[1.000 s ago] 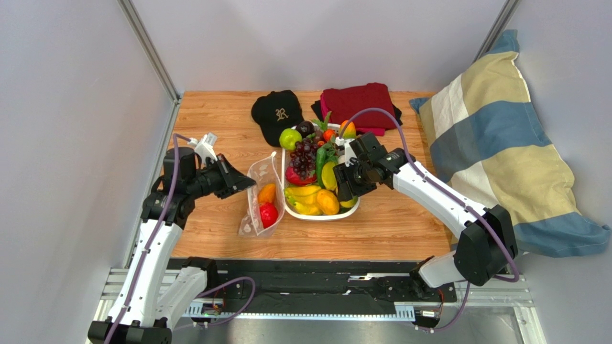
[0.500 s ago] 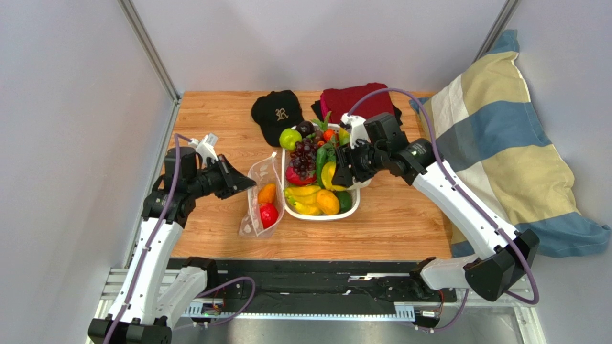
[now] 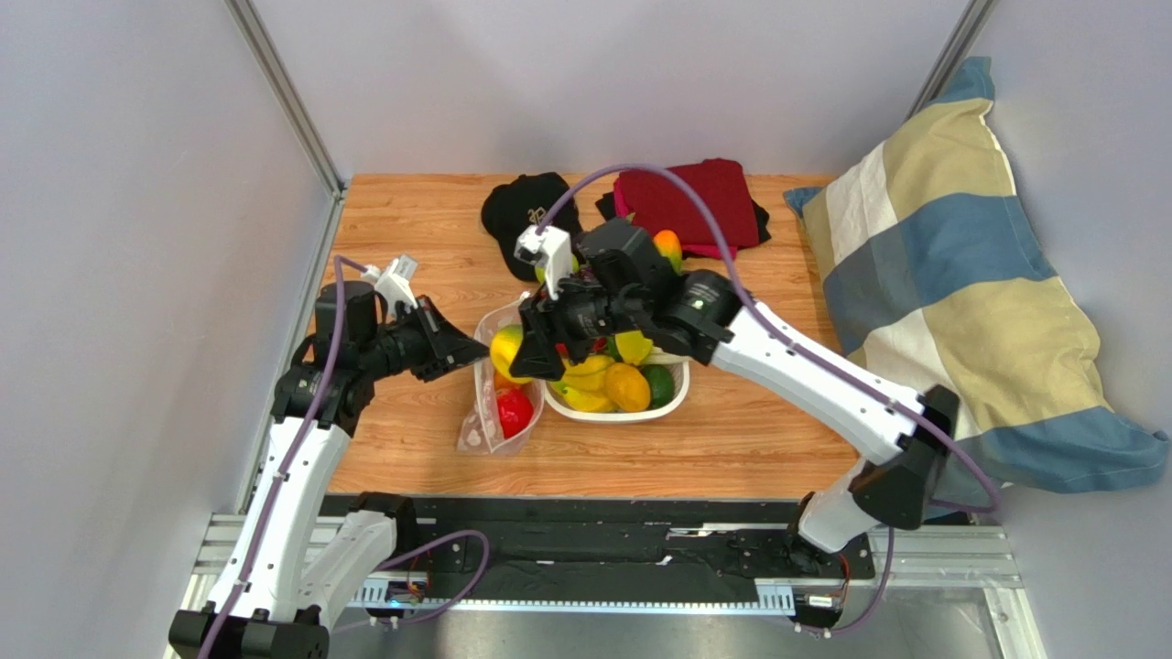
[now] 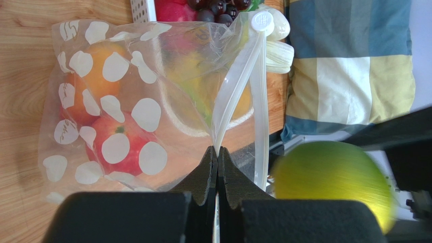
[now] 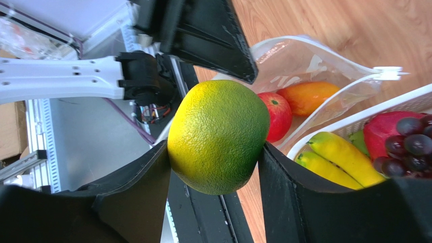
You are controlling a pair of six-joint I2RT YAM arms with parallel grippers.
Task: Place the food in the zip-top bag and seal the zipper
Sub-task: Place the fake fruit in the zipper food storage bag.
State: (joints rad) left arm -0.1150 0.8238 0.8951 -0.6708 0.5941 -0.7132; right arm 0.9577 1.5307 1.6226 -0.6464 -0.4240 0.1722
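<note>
Right hand [image 5: 215, 157]: grasping a yellow-green citrus fruit [image 5: 218, 121] between both fingers, held above the mouth of the bag [image 5: 304, 66].

Left hand [image 4: 217, 158]: clenched on one lip of the bag at the zipper [image 4: 238, 86], lifting that lip so the mouth gapes toward the fruit.

Bag: lies on the bench [image 3: 413, 247] just beside the white tray [image 3: 605, 409]. It already holds a red apple [image 4: 121, 147] and an orange piece [image 4: 86, 76]. More food remains in the tray.

Step in hand, as judged: delivering the fruit into the bag. The fruit looks broad against the opening, so it should go down centred between the two lips and be let go only once it is past the zipper. The left hand should hold firm; a knock on the raised lip could pull it free and close the mouth.

Markings: the bag carries white dots, some with script lettering.
</note>
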